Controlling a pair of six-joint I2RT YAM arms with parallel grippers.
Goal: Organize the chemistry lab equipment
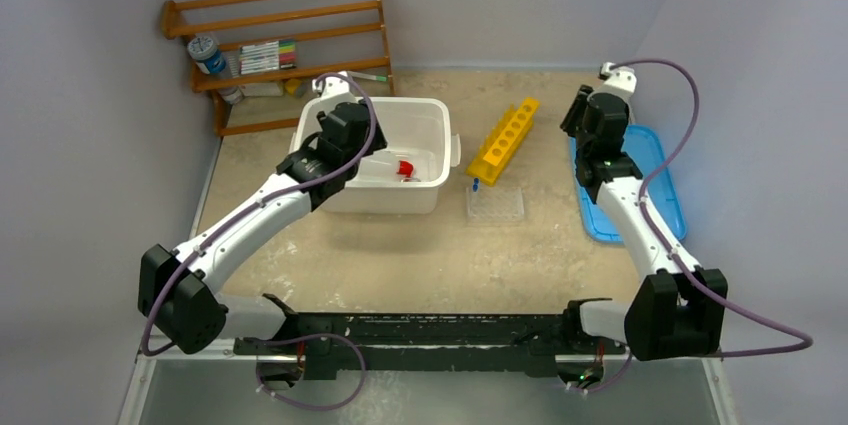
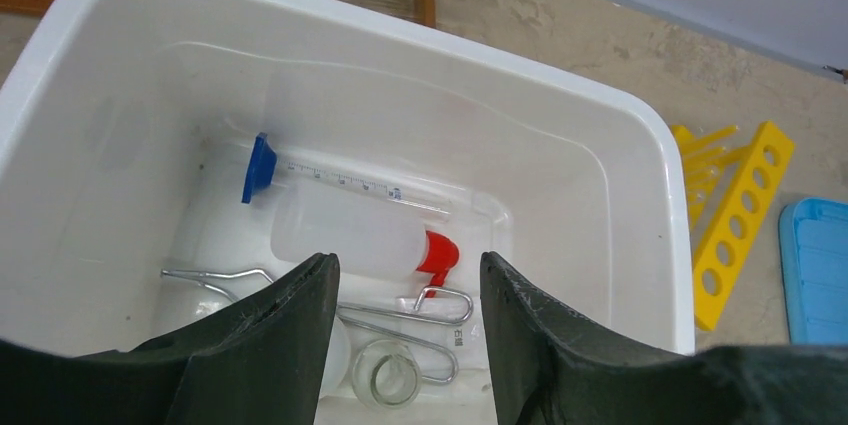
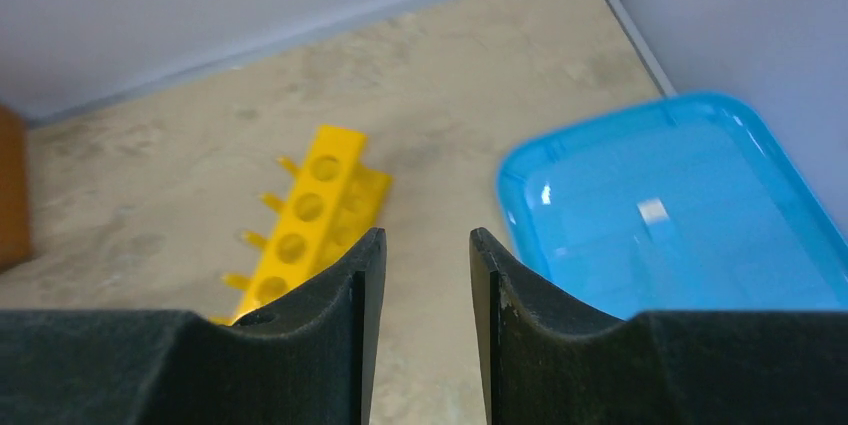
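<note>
Tongs (image 2: 390, 315) half hidden behind the left gripper (image 2: 408, 263) at 7 o'clock; blue tray (image 3: 680, 215) blurred, clipped at 3 o'clock; yellow rack (image 3: 310, 210) partly hidden behind the right gripper (image 3: 420, 237) at 8 o'clock.

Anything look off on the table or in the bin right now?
The yellow rack stands upright, pegs pointing up, diagonally beside the white bin. Inside it, the squeeze bottle lies on its side; no spill visible.

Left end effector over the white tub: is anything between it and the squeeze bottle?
Nothing visible covers the squeeze bottle. The left end effector hangs open above the tub. The tongs and glass jar lie on the bottle's near side, and the blue-ended tube lies on its far side.
</note>
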